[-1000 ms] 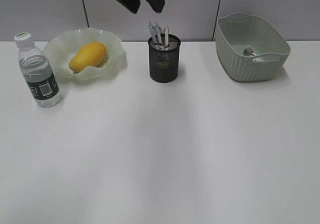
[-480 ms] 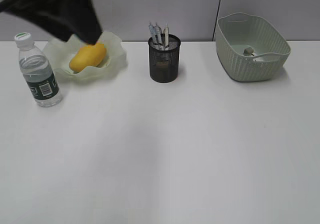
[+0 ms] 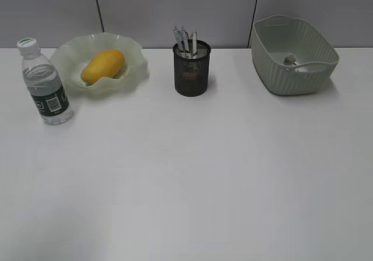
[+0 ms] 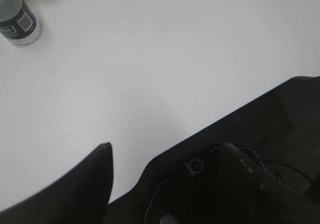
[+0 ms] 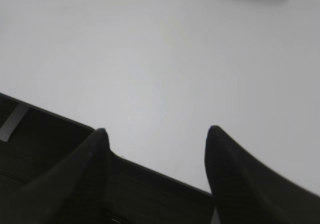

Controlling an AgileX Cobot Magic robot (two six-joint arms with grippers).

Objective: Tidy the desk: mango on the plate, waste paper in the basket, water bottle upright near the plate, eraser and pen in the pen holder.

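Spanning nearly the whole exterior frame, desk (image 3: 186, 179) is plain white, all items lined up along its far edge. Basket (image 3: 294, 56) sits upper right, upright, with waste paper (image 3: 290, 59) lying inside it on the floor of the tub. Plate (image 3: 135, 66) sits upper left, mango (image 3: 103, 66) resting in it, tilted with its higher end toward frame right. Water bottle (image 3: 45, 83) stands upright at far left, just beside the plate, not touching, white cap on, barcode label facing camera. Pen holder (image 3: 192, 69) stands top centre, between plate and basket, well apart from both; pens (image 3: 186, 41) stick out of its top, leaning slightly. Eraser: can't make it out through the mesh. Neither arm shows in the exterior view. Right gripper (image 5: 156, 136) at bottom of right wrist view, jaws spread, nothing between them, bare desk behind. Left gripper (image 4: 150, 159): only one finger (image 4: 95, 174) shows clearly at lower left, but its jaws are open; nothing seen in it.
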